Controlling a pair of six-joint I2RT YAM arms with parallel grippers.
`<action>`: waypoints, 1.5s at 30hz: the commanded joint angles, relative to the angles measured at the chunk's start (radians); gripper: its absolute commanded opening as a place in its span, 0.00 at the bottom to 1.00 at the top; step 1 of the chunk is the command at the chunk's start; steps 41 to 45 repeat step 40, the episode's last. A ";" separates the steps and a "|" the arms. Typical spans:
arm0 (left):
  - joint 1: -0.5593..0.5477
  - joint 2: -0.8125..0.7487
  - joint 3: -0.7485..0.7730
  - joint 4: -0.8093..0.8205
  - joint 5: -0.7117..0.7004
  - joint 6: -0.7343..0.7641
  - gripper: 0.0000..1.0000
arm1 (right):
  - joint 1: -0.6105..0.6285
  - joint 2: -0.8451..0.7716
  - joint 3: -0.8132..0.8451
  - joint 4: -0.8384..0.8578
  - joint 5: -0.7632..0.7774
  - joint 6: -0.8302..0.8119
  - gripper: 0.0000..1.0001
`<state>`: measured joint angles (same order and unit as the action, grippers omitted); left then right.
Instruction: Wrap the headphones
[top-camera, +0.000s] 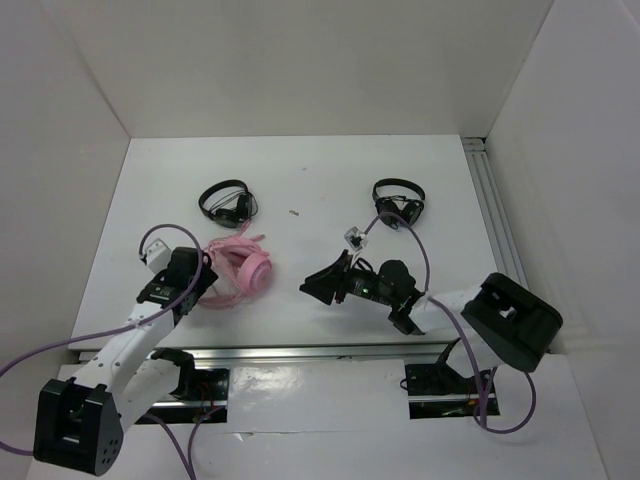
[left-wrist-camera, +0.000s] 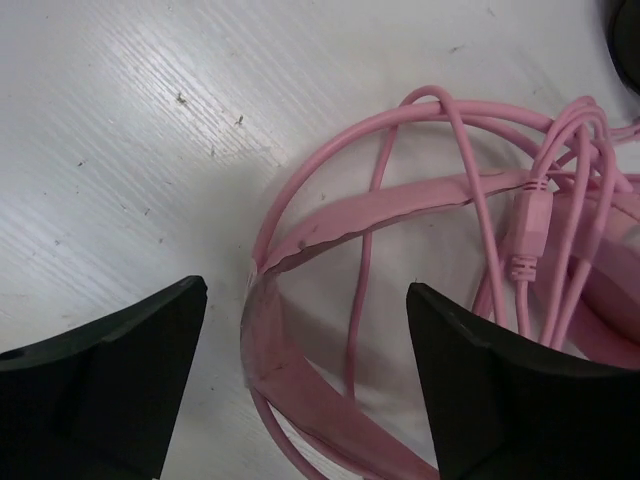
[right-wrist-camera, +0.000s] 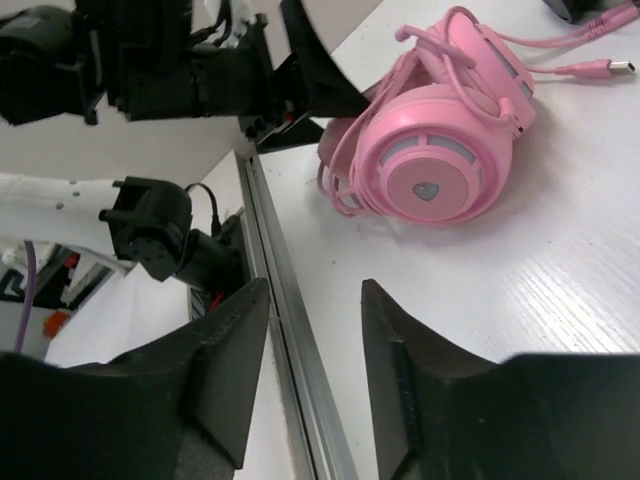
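The pink headphones lie on the white table, left of middle, with their cable bunched around them. My left gripper is open and hangs over the headband, which lies between its fingers; loops of pink cable cross the band. In the right wrist view the round pink cup shows with the cable's plug lying to its right. My right gripper is open and empty, a short way right of the headphones, pointing left at them.
Two small black headsets lie further back, one at the left and one at the right. A metal rail runs along the table's near edge. White walls close in the table on three sides.
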<state>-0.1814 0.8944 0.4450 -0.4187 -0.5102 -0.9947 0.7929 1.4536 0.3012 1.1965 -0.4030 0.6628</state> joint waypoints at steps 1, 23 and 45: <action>0.022 0.020 0.038 0.041 -0.001 -0.007 0.95 | 0.045 -0.119 0.030 -0.154 0.039 -0.098 0.51; 0.022 -0.526 0.401 -0.311 0.450 0.258 1.00 | 0.250 -0.740 0.666 -1.647 0.668 -0.233 1.00; -0.027 -0.709 0.699 -0.661 0.526 0.421 1.00 | 0.250 -0.924 0.911 -2.063 0.796 -0.243 1.00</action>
